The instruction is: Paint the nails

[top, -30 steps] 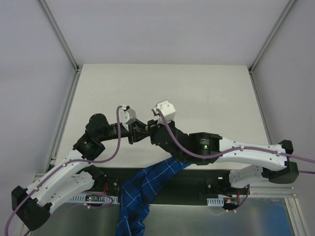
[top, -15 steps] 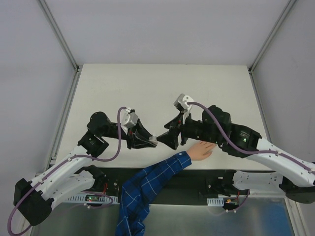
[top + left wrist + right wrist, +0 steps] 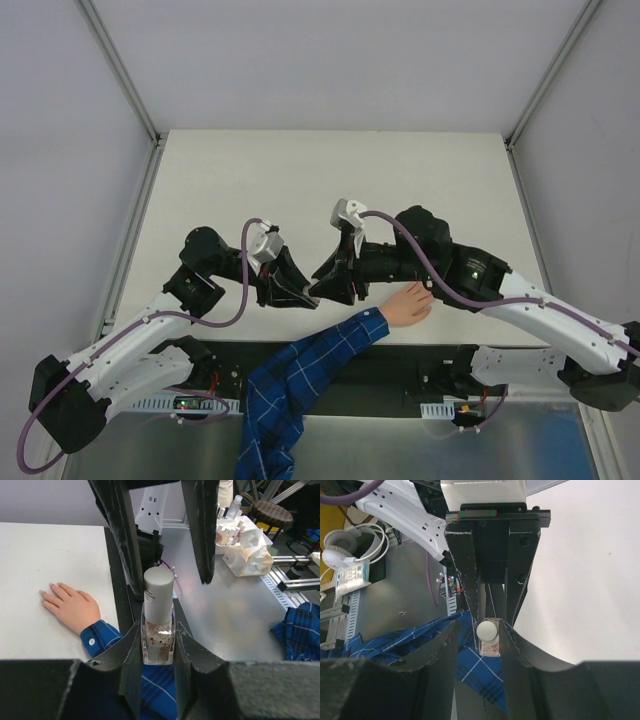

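Note:
A clear nail polish bottle (image 3: 158,645) with red flecks and a pale grey cap (image 3: 159,592) sits in my left gripper (image 3: 158,630), which is shut on its glass body. My right gripper (image 3: 479,625) faces it tip to tip, open, its fingers (image 3: 200,535) on either side of the cap (image 3: 487,630) with small gaps. The two meet above the table's near edge (image 3: 312,288). The pale hand (image 3: 408,305) lies flat on the table, its blue plaid sleeve (image 3: 300,370) trailing off the front. The nails (image 3: 51,585) are plainly visible at the fingertips.
The white table (image 3: 330,180) stretches behind the arms. Beside it is a metal bench (image 3: 235,610) holding a white box of small bottles and tissues (image 3: 242,540). Headphones (image 3: 350,542) lie on that bench. The right forearm (image 3: 470,275) passes just behind the hand.
The right arm swung off the hand, uncovering it, drew back to the right, then came left again up to the bottle's cap. The left gripper kept hold of the bottle and shifted slightly right.

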